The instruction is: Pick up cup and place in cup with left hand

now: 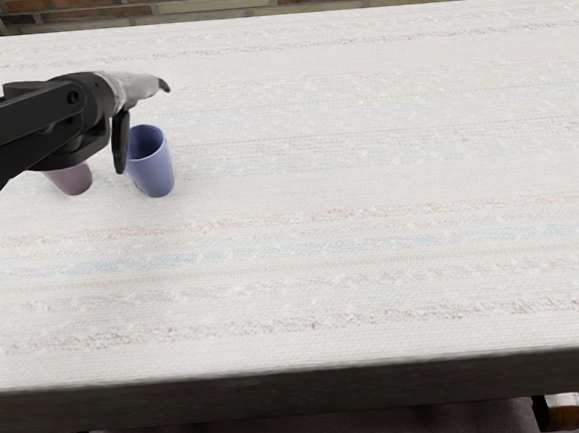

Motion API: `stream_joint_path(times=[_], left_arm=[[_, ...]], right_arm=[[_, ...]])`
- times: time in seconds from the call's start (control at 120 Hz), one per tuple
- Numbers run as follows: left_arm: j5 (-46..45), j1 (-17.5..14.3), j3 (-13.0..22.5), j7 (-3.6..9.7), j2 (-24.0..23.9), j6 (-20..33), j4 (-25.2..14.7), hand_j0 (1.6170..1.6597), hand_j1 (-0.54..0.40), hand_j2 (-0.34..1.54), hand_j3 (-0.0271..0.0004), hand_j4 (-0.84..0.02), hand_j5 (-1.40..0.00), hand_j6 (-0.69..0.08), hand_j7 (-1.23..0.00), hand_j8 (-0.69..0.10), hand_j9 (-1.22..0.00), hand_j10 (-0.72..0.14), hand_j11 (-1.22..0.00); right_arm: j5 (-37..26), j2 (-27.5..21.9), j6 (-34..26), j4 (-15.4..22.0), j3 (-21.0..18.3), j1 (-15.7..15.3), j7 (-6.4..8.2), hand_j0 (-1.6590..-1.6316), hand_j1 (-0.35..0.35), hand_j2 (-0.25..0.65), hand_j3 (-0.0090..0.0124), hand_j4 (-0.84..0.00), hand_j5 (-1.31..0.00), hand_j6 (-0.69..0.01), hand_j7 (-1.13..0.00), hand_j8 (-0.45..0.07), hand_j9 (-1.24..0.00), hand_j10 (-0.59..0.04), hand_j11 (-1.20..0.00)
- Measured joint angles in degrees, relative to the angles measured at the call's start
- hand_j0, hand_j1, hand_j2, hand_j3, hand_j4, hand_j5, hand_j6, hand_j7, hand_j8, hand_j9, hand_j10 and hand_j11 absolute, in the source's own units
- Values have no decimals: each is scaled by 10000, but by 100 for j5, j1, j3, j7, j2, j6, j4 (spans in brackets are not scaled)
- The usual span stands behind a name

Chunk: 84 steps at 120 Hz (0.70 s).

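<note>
Striped table (368, 190), left hand (134, 88) near blue cup (153, 175), mauve cup (73, 180) partly hidden

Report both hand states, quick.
Left, black and pale-grey robot hand: open, holding nothing, near the tapered blue cup.
Right hand: not in view.

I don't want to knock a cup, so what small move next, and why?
Probably ease the left hand down toward the blue cup: it looks open and empty near that rim, whereas the arm partly hides the pinkish cup.
</note>
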Motion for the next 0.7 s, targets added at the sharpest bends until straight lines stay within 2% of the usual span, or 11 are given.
stream_joint_path(times=[0.1, 0.333, 0.45, 0.7], left_arm=[[-20, 61, 15, -73, -21, -57, 35, 16581, 1829, 295, 0, -1429, -1818, -1441, -1816, -1437, -1815, -1423, -1814], [-40, 91, 21, -401, -99, -85, 311, 16581, 1438, 362, 0, -1756, -2243, -1768, -2241, -1764, -2240, -1750, -2239], [-41, 163, 26, -519, -169, -71, 442, 16581, 1357, 375, 0, -1821, -2330, -1831, -2328, -1828, -2327, -1815, -2326], [-30, 311, 29, -620, -172, -41, 520, 16581, 1284, 388, 0, -1882, -2409, -1893, -2408, -1890, -2406, -1877, -2405]], right_arm=[[0, 0, -3, 0, 2, 1, -1, -16581, -3182, -52, 0, -259, -335, -260, -334, -259, -335, -258, -335], [0, 0, -42, -3, 4, 43, -6, -16581, -3182, -52, 0, -259, -335, -260, -334, -259, -335, -258, -335], [0, 0, -51, -6, 7, 47, -7, -16581, -3182, -52, 0, -259, -335, -260, -334, -259, -335, -258, -335], [0, 0, -63, -9, 8, 51, -4, -16581, -3182, -52, 0, -259, -335, -260, -334, -259, -335, -258, -335]])
